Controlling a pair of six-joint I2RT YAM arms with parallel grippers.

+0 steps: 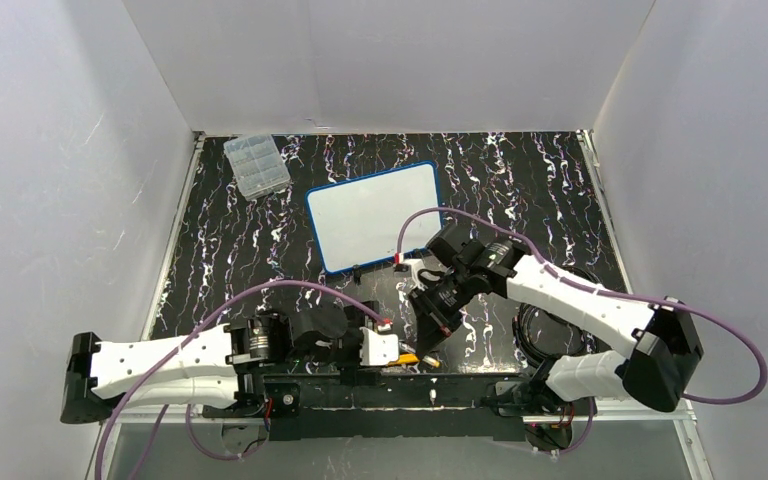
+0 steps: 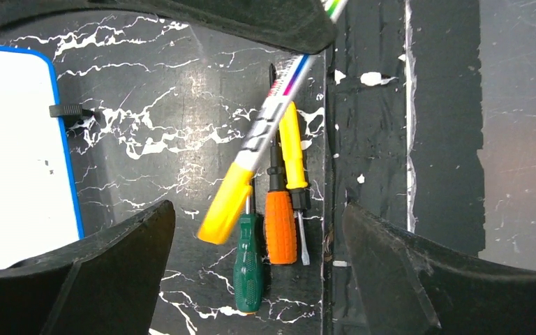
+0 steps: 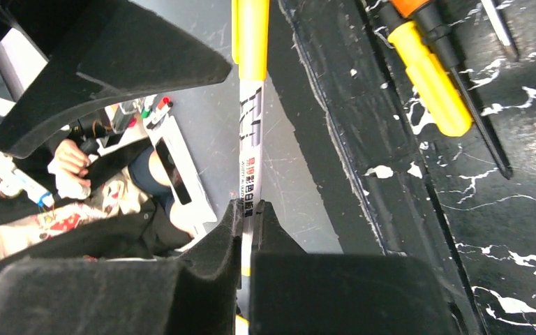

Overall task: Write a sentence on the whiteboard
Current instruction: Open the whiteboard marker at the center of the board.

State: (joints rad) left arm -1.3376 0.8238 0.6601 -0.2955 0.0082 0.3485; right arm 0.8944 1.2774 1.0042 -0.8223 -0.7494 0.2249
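Item, right gripper (image 3: pixel 248 218): my two black fingers closed on the white barrel of a yellow-capped marker pen (image 3: pixel 250 112), held tilted over three screwdrivers, namely the green-handled screwdriver (image 2: pixel 248 262), orange-handled screwdriver (image 2: pixel 280 227) and yellow-handled screwdriver (image 2: pixel 291 143), near the table's front edge. Item, left gripper (image 2: pixel 258 223): my jaws spread wide, gripping nothing, above those same tools. Item, blue-framed rectangular whiteboard (image 1: pixel 375 215): flat on the black marbled table (image 1: pixel 260 250), beyond both grippers, right of a clear plastic compartment box (image 1: pixel 256 165).

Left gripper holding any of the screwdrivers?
No, left gripper is open; green-handled screwdriver and orange-handled screwdriver lie loose on the table below its fingers.
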